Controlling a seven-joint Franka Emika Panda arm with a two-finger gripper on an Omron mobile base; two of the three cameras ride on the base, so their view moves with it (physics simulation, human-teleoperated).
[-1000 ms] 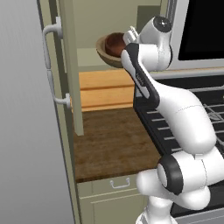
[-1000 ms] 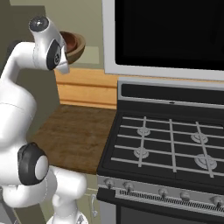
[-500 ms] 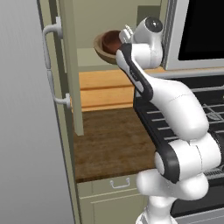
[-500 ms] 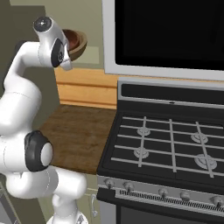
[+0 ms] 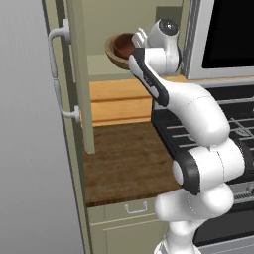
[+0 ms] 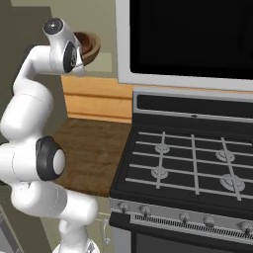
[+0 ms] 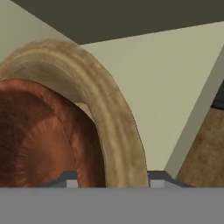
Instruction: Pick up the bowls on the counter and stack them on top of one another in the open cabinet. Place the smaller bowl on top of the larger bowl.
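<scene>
Nearest the base cameras, the dark brown wood-plank tabletop at the lower middle of the left base view carries no bowl. Above it, the white arm reaches to the upper middle of that frame, into the tall beige-olive wall cabinet with its door swung open. In the hand view the two small dark tips of the hand stand apart at the bottom edge, one on each side of the rim of the wide light tan wooden bowl; whether they press the rim I cannot tell. The small glossy dark reddish-brown wooden bowl sits nested inside the tan one, in the left of that frame, on the cabinet shelf. The stacking looks essentially done; the step in hand seems to be letting go. Next the hand should be spread clear of the rim and drawn straight back without dragging the stack
</scene>
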